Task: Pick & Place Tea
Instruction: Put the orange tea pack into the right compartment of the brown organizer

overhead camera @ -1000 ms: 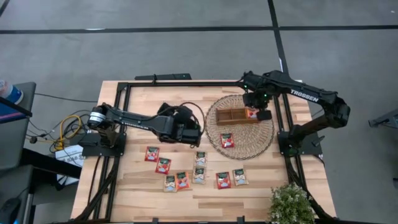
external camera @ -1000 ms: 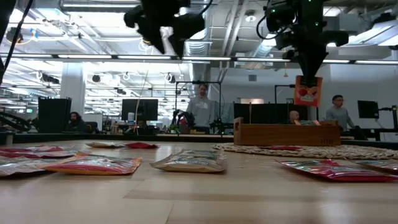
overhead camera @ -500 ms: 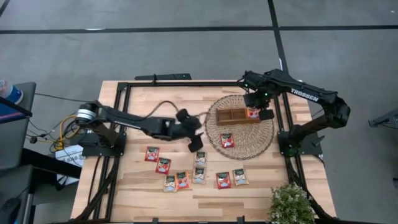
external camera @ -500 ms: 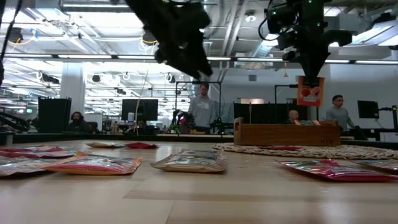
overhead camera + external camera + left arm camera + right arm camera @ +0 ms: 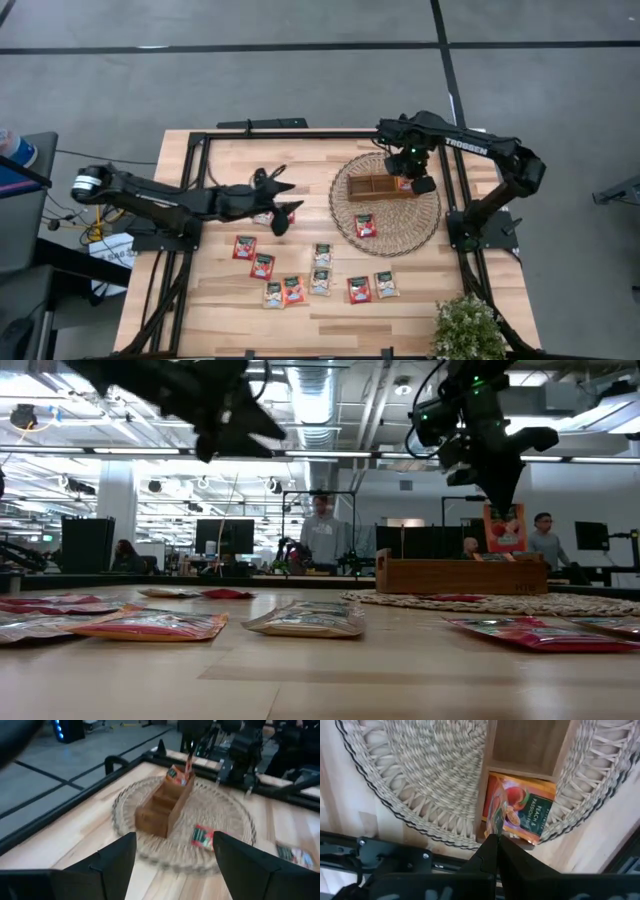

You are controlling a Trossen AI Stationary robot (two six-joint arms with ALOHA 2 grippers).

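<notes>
Right of centre, the right claw [image 5: 410, 176] stays clenched on a red tea sachet [image 5: 505, 527] over the wooden tray [image 5: 378, 188]'s end compartment, where another sachet [image 5: 522, 814] lies. The left claw [image 5: 283, 205], open, has turned.

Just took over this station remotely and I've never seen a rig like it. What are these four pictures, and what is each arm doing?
Two dark robot arms work at a wooden table. One camera looks straight down, one sits at tabletop height, and one rides on each wrist. Red and pale tea sachets lie loose on the table. A wooden tray sits on a round wicker mat. The right pincer is shut on a red sachet, holding it over the tray's end compartment, where another sachet already lies. The left pincer is open and empty, above the table beside the mat.
</notes>
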